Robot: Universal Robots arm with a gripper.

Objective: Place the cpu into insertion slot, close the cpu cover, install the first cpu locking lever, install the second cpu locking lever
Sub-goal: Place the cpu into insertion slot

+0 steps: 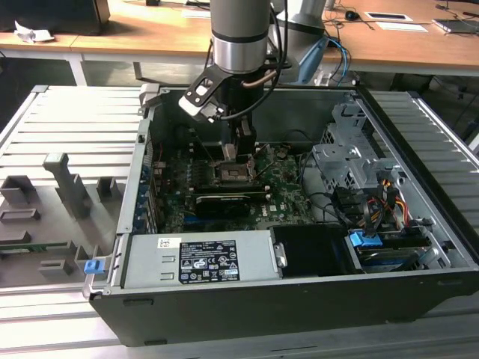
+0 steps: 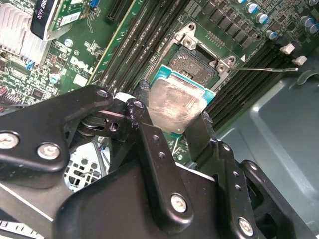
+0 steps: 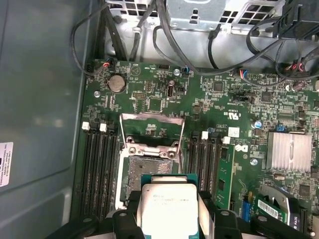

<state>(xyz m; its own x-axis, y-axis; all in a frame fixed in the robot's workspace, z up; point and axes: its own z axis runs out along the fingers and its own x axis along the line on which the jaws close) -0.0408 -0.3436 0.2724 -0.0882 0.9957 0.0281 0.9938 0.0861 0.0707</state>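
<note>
Motherboard (image 3: 154,104) backdrop | gripper (image 2: 174,112) clamps cpu (image 3: 168,206) | held just above insertion slot (image 3: 143,168)

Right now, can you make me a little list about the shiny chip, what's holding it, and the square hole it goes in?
cpu: square chip with a silver top, gripped at two opposite edges
jaws: shut on the cpu, hovering over the motherboard
insertion slot: dark pin field, and the part that shows is bare
cpu cover: flipped up, open
cpu versus slot: the chip is held above the slot and partly overlaps it in both wrist views; not yet seated
</note>
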